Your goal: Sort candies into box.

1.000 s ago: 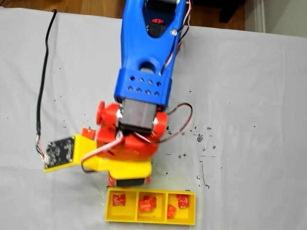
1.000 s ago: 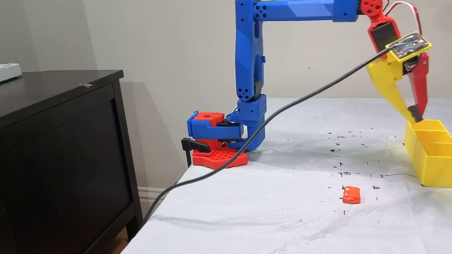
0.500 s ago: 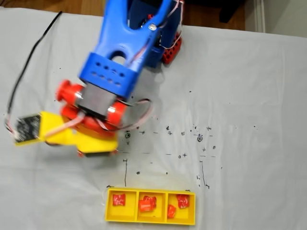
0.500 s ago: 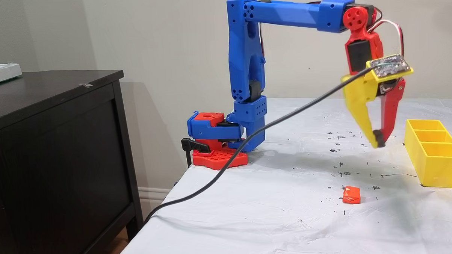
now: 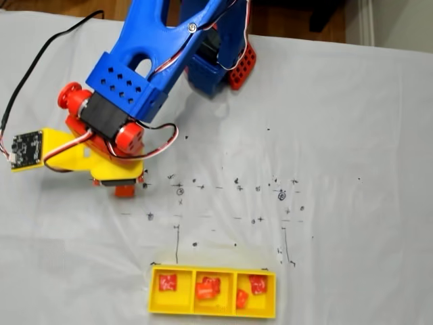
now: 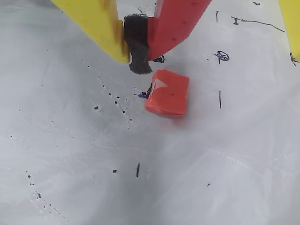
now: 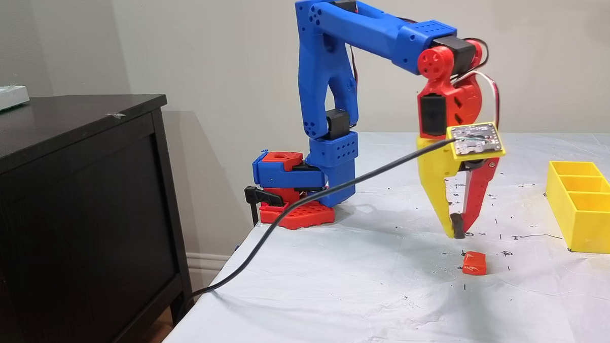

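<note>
Above desk [image 7: 370,291], claw [image 6: 136,49] closed, empty, swung from yellow box [image 7: 588,210]; last orange candy [image 6: 168,92] at five o'clock, pickup next.

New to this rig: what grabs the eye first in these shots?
The blue and red arm towers over the white-covered table, its shut yellow-and-red hand hanging just above a lone orange candy. In the wrist view that candy lies right beside the fingertips, untouched. At the table's near edge in a fixed view, the bright yellow box already holds red candies in all three compartments.
</note>
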